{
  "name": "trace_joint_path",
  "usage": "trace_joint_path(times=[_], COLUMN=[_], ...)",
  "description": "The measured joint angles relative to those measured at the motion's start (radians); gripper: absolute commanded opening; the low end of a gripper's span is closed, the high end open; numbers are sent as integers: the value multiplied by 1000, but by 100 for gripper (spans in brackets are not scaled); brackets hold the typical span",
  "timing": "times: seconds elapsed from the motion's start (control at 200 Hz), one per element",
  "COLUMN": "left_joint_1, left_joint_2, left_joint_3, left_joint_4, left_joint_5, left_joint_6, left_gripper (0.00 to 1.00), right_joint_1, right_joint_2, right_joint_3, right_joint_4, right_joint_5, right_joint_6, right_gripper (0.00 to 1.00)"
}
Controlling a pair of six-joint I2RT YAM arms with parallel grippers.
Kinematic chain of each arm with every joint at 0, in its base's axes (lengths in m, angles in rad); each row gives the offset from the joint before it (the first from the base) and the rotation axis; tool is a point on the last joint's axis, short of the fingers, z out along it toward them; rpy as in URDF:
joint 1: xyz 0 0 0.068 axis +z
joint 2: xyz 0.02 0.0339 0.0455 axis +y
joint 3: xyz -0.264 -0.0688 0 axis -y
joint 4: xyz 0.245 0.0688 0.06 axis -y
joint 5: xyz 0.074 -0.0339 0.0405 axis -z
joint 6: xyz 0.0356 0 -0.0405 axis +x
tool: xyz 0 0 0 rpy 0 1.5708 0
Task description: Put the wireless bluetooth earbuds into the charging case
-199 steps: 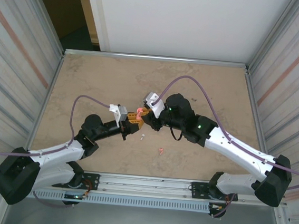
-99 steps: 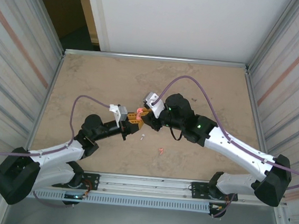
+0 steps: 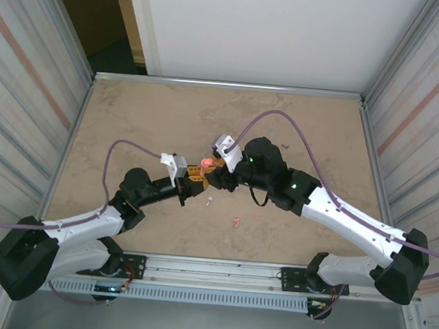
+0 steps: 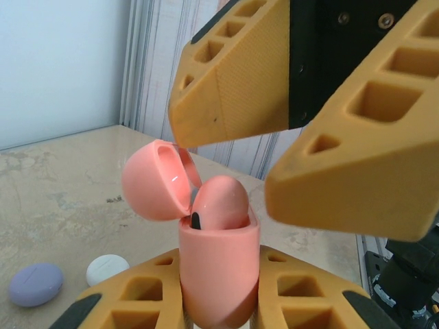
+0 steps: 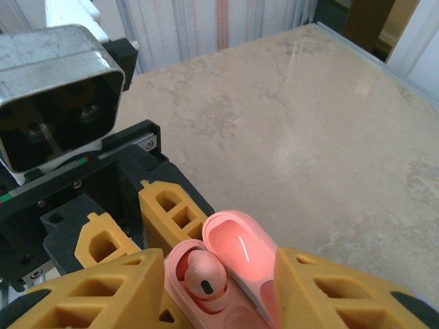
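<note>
The left gripper [image 3: 195, 180] is clamped tight on the lower half of a coral case [image 4: 218, 267], holding it upright in the air above the table [image 3: 309, 126] with its lid [image 4: 156, 181] flipped back. One coral earbud [image 4: 218, 202] sits in the case, its rounded head showing above the rim (whether it is pressed fully home I cannot tell). The right gripper [image 5: 219, 274] hangs just over the case, its fingers partly apart on either side, gripping nothing. By my reading, the step in hand is letting go of the first earbud of this pair. A second coral earbud [image 3: 236, 222] lies on the table nearer the arm bases, and a white earbud [image 3: 209, 202] lies not far from it. The next move likely calls for the right arm to lift clear without brushing the lid, go down to the second coral earbud, pinch it and bring it in beside the first, with the case held steady. A purple case [image 4: 36, 284] and a white case [image 4: 108, 269] lie on the table
</note>
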Motion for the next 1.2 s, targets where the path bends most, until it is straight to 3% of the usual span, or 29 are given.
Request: trace_joint_path(times=[0.266, 0.451, 0.526, 0.902, 1.203], left_joint_1=[-1, -1, -2, -2, -2], left_joint_2=[-14, -66, -101, -279, -341], left_joint_3=[0, 0, 0, 0, 0], left_joint_4=[-13, -62, -91, -211, -264], left_joint_5=[-4, -22, -36, -103, -134], left_joint_6=[1, 17, 30, 72, 92], left_gripper=[0, 0, 0, 0, 0], right_joint_1=[-16, -87, -115, -182, -193], right_joint_2=[-70, -171, -203, -395, -443], right_joint_3=[-10, -86, -122, -286, -373], right_joint_4=[26, 77, 92, 93, 6], right_joint_5=[-5, -21, -21, 57, 136], right_joint_6=[33, 92, 121, 289, 459], right_gripper=[74, 88, 100, 99, 99])
